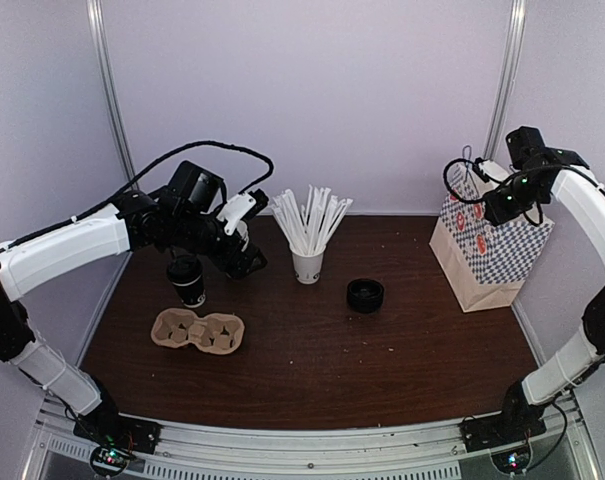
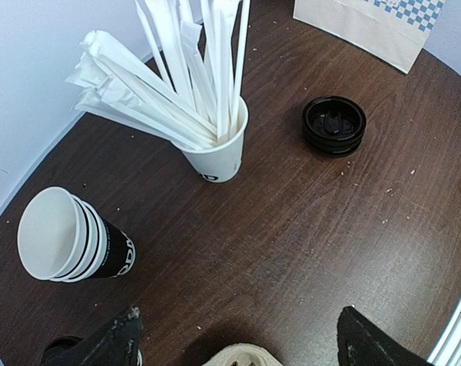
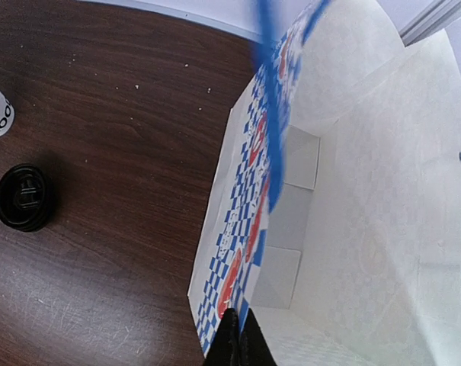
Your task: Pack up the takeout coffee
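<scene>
The takeout coffee [image 1: 188, 280], a small black cup with a black lid, stands at the left of the table just behind the cardboard cup carrier [image 1: 198, 331]. Only a dark sliver of the coffee [image 2: 59, 348] shows in the left wrist view, beside one finger. My left gripper [image 1: 244, 258] hovers open to the right of the coffee, holding nothing. Its fingertips [image 2: 114, 338] stand far apart above the carrier's edge [image 2: 241, 356]. My right gripper [image 3: 242, 337] is shut on the top edge of the checkered paper bag [image 3: 249, 229], whose mouth gapes open. That bag [image 1: 492, 250] stands at the far right.
A white cup of wrapped straws [image 1: 308, 262] stands mid-table, with a stack of black lids [image 1: 365, 295] to its right. A stack of lidless white-rimmed cups [image 2: 66, 240] sits near the back wall. Enclosure walls and posts surround the table.
</scene>
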You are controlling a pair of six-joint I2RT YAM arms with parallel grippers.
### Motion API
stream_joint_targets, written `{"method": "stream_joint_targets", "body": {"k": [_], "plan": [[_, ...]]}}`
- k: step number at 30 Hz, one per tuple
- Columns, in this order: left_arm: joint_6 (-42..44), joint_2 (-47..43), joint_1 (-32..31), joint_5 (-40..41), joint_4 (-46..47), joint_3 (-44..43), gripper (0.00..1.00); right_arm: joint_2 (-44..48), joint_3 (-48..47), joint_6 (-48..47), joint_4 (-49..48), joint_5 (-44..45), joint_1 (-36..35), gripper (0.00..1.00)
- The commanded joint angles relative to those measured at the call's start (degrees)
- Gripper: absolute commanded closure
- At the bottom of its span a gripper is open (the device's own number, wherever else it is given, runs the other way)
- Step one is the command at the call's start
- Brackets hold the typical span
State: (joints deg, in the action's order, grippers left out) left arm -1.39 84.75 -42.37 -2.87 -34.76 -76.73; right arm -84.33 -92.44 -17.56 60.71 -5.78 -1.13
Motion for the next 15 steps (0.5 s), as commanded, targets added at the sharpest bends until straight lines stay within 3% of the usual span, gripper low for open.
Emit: {"method": "stream_joint_targets", "body": {"k": [1, 12, 15], "plan": [[0.3, 0.1, 0.1, -0.6, 0.7, -1.1, 0.11, 2.4, -1.3, -0.7, 0.3, -1.0, 0.4, 1.00], [3.1, -0.2, 0.8, -2.2, 1.9, -0.6, 0.11, 19.9, 3.5, -13.7, 6.6, -1.5, 0.4, 1.00], [3.3, 0.0, 1.7, -2.2, 2.4, -1.1, 0.11, 24.6, 4.4, -18.6, 10.2, -6.5, 0.3, 1.00]]}}
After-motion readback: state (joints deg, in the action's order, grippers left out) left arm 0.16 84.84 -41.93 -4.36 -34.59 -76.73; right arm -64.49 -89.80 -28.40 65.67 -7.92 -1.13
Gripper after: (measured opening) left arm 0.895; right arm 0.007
